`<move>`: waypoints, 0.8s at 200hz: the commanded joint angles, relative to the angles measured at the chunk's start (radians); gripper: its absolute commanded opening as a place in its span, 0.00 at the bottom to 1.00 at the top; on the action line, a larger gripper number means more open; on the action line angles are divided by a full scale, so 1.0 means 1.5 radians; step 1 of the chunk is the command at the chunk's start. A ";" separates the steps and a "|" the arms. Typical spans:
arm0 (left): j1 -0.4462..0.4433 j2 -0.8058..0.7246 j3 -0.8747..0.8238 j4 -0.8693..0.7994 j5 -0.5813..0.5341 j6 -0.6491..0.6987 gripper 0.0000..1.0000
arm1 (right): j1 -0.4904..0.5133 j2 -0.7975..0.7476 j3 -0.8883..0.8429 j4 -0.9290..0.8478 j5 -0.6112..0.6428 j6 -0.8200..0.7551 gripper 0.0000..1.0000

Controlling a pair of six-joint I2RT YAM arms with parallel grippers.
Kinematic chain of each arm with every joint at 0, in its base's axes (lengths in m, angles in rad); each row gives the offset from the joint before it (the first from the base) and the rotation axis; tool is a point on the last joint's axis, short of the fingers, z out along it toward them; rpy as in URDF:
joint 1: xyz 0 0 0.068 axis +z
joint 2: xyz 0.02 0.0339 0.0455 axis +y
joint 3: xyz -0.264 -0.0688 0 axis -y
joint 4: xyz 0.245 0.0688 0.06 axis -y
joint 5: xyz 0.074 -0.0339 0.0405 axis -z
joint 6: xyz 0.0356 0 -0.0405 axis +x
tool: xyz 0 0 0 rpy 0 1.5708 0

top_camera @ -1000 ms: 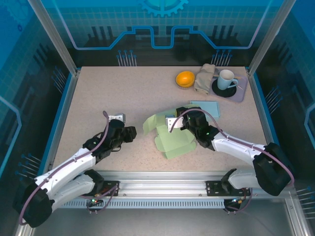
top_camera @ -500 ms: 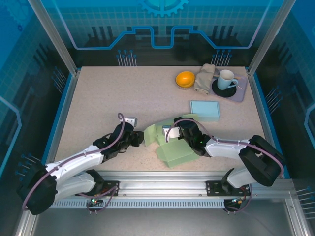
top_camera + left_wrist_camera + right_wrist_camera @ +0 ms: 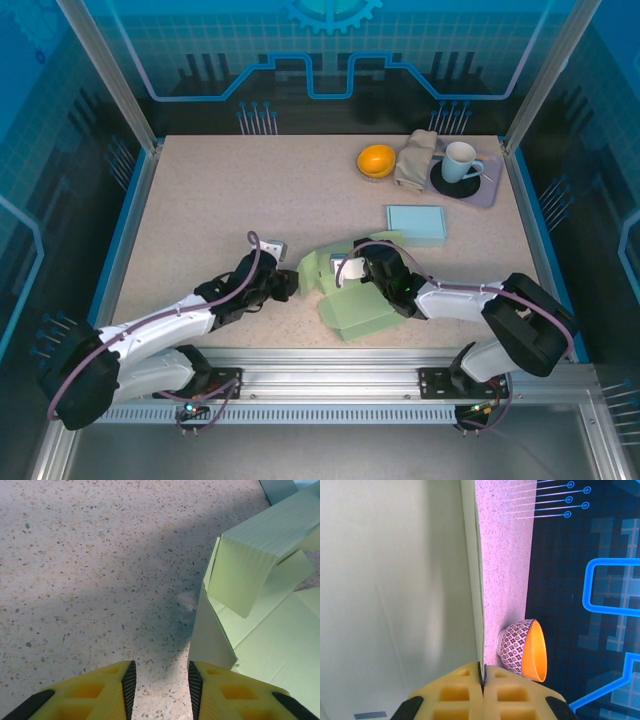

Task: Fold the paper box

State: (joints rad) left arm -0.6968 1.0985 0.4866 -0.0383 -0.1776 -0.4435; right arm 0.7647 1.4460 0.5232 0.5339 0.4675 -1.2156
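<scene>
Here the pale green paper box (image 3: 358, 308) sits half-folded near the front of the speckled table (image 3: 220, 190), between both arms. Overhead its middle is hidden under the right gripper (image 3: 345, 270). The right wrist view shows that claw pinched tight on one thin card panel, with a patterned orange bowl (image 3: 530, 647) behind. The left wrist view shows ribbed card and a raised flap. The left gripper (image 3: 160, 680) has its yellow fingers apart over bare table, just beside a box corner.
</scene>
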 commanded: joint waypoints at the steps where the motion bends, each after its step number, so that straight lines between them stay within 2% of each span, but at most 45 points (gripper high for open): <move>1: -0.004 0.020 -0.009 0.035 0.021 0.024 0.37 | -0.006 -0.003 -0.008 0.003 -0.009 0.019 0.00; 59: -0.007 0.129 0.046 0.074 0.074 0.024 0.45 | -0.006 -0.006 -0.006 -0.009 -0.013 0.022 0.00; 127: -0.022 0.166 0.059 0.111 0.106 0.014 0.45 | -0.012 -0.011 -0.004 -0.016 -0.015 0.021 0.00; 160: -0.023 0.175 0.063 0.118 0.103 0.000 0.50 | -0.013 -0.004 -0.007 0.014 -0.003 0.024 0.00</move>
State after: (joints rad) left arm -0.7250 1.3434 0.5491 0.1074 -0.0433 -0.4202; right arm 0.7555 1.4456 0.5232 0.5327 0.4641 -1.2041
